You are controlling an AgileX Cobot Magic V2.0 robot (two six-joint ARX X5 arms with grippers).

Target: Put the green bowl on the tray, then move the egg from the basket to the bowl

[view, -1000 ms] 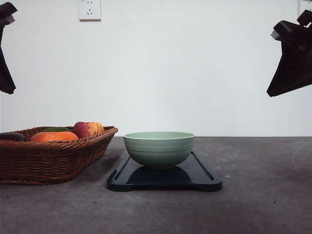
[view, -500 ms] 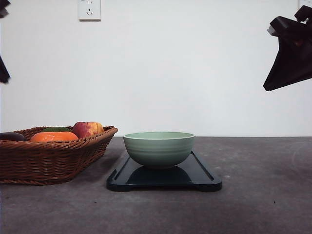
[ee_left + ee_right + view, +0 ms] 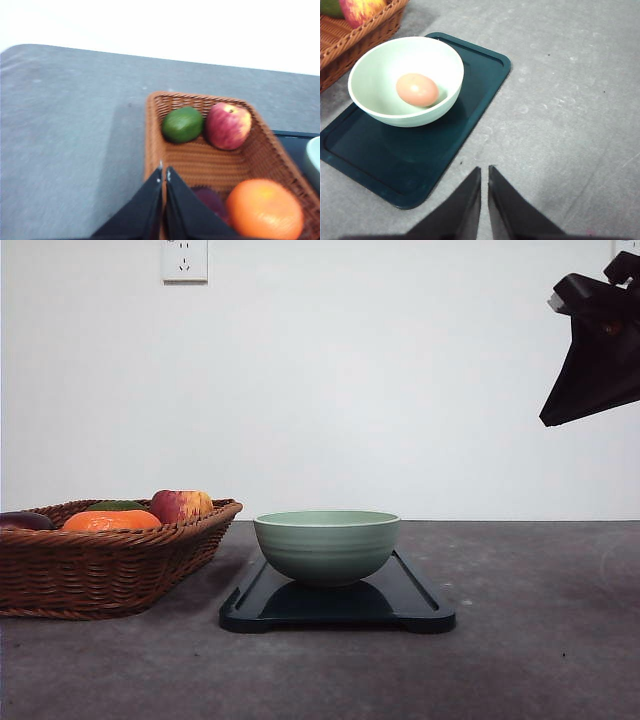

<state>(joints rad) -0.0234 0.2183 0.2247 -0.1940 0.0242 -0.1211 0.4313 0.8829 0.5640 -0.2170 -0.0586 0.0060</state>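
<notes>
The green bowl [image 3: 326, 545] stands on the dark tray [image 3: 340, 608] in the middle of the table. In the right wrist view the egg [image 3: 417, 89] lies inside the bowl [image 3: 380, 107], which sits on the tray [image 3: 445, 150]. My right gripper [image 3: 484, 172] is shut and empty, high above the table to the right of the tray; its arm [image 3: 600, 350] shows at the upper right of the front view. My left gripper [image 3: 164, 175] is shut and empty, above the near edge of the wicker basket [image 3: 200, 160].
The basket [image 3: 110, 560] at the left holds a red-yellow apple [image 3: 228, 126], a green fruit [image 3: 183, 124], an orange [image 3: 265, 209] and a dark purple item [image 3: 210, 200]. Bare grey table lies to the right of the tray and left of the basket.
The left arm has risen out of the front view's left edge. The right arm lifted slightly, then held still. Bowl, tray and basket have not moved.
</notes>
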